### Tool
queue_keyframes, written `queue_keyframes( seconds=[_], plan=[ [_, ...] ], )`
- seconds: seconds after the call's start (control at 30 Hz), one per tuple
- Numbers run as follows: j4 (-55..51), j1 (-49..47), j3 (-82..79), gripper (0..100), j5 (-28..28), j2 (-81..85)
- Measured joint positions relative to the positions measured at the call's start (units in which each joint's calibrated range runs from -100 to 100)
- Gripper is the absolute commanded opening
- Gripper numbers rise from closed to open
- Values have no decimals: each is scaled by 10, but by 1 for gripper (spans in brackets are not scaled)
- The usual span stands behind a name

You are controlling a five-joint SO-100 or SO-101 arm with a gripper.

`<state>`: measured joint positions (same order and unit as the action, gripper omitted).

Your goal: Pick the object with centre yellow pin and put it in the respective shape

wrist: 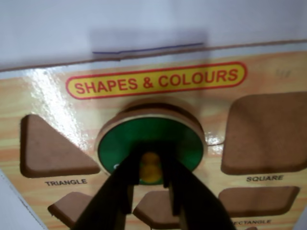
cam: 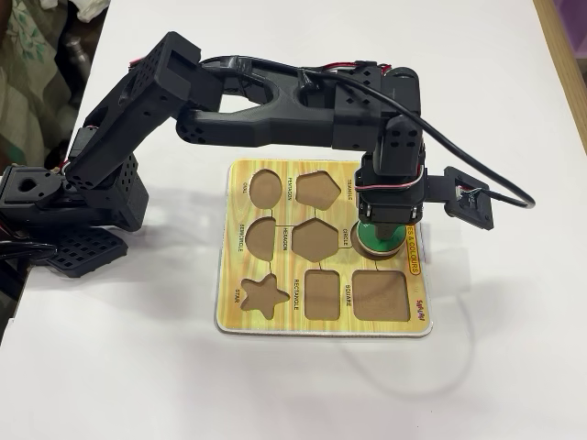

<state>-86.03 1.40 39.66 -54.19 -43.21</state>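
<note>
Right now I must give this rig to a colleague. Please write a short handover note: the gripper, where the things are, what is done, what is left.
Gripper: shut on the yellow knob of the green disc.
Disc: over the circle cut-out of the shape board, between the triangle and square cut-outs in the wrist view. Its far rim looks raised above the board, so it seems tilted, not fully seated.
Done: disc picked up and brought to its cut-out.
Left: settle it flat, open the gripper, lift the arm away.
</note>
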Motion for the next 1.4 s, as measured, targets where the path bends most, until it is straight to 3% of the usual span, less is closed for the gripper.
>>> queue_keyframes(
  seconds=[1.4],
  plan=[
    [2, 34, 0, 1, -1, 0]
  ],
)
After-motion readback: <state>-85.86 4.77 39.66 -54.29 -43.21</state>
